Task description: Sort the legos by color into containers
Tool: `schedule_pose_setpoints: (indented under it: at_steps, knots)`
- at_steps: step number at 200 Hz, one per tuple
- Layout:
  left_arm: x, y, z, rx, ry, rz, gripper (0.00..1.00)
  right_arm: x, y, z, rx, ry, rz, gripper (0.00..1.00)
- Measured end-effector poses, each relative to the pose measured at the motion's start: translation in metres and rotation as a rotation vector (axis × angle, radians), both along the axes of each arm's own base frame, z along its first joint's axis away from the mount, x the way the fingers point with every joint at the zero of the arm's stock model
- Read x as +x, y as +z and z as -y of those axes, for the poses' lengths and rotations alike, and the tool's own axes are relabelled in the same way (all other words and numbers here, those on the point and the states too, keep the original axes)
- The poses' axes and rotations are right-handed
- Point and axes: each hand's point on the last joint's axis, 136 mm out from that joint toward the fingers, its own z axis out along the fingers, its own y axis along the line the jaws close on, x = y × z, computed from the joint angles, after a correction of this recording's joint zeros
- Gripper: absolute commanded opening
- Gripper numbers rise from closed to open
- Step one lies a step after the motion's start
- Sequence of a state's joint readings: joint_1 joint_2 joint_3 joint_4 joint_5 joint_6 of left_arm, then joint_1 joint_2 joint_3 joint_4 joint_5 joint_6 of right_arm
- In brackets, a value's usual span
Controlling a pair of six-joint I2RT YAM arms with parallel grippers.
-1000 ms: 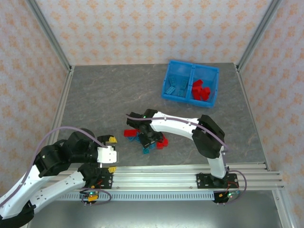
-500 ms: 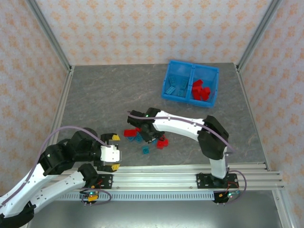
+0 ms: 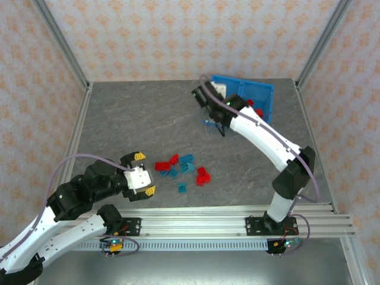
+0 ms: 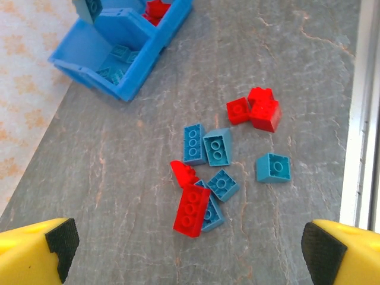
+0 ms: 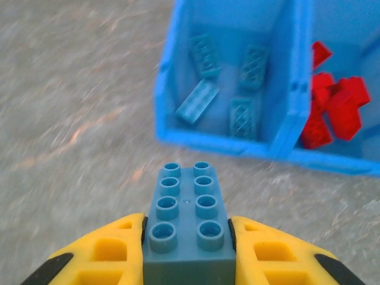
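Note:
My right gripper is shut on a teal eight-stud lego and hangs at the near left edge of the blue bin. The bin's left container holds several teal legos. Its right container holds red ones. Loose red and teal legos lie scattered mid-table; a long red one leans on a teal one. My left gripper is open just left of that pile with nothing between its fingers.
Aluminium rails run along the near edge, and frame posts border the grey table. A single teal brick lies apart, nearest the rail. The bin stands at the back right.
My right gripper closed on a teal lego in the pile, lifted it and carried it back to the bin. The left gripper edged forward toward the pile, still open.

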State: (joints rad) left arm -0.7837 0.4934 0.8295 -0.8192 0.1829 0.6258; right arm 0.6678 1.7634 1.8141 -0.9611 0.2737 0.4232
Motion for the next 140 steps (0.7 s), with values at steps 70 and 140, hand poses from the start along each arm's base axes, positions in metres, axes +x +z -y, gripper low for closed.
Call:
schedule_pose_setpoints:
  at_steps: [70,140]
  knots:
    - [0.044,0.022,-0.012,-0.129,0.387,-0.110,1.00,0.147,-0.069,0.049,0.057,-0.222,-0.044,0.29]
    - [0.070,0.029,-0.026,-0.189,0.741,-0.259,1.00,0.182,-0.118,0.041,0.098,-0.196,-0.111,0.59]
